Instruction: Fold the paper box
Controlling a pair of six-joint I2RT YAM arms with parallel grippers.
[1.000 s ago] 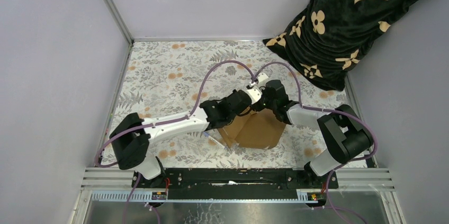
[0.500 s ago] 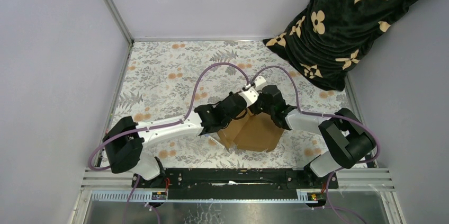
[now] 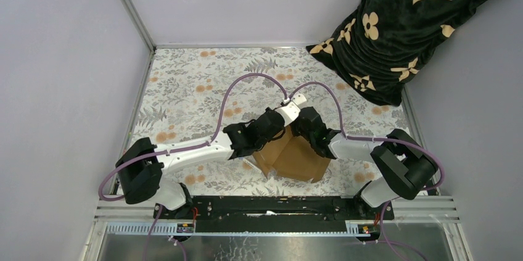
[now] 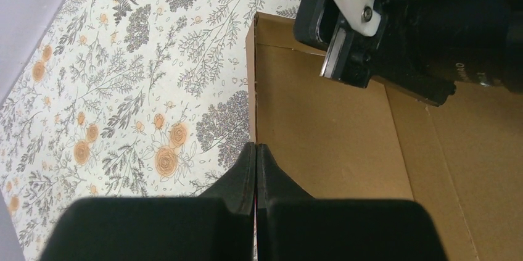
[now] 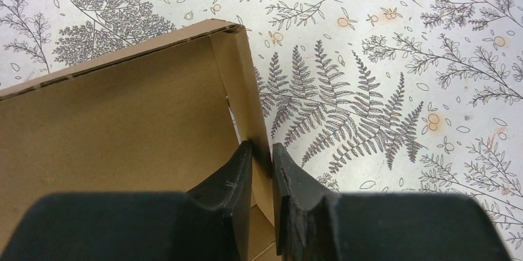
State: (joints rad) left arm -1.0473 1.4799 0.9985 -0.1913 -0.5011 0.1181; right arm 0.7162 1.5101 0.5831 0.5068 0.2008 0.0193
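Centrally, the brown cardboard paper box point(image 3: 299, 161) lies half-erected on the floral table cover point(image 3: 197, 82). The right gripper point(image 5: 262, 153) pinches 1 raised side flap point(image 5: 247, 88), apparently holding it upright; the left gripper point(image 4: 255, 153), jaws clenched, likely braces the opposite edge.

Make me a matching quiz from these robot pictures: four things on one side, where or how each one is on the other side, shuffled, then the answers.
Column one:
1. left gripper
2. right gripper
3. paper box
4. black patterned blanket

Column two:
A. piled in the far right corner
B. pinching an upright cardboard wall
C. fingers shut together at the cardboard's edge
D. lying on the floral table cover between the two arms

Pairs: 1-C, 2-B, 3-D, 4-A
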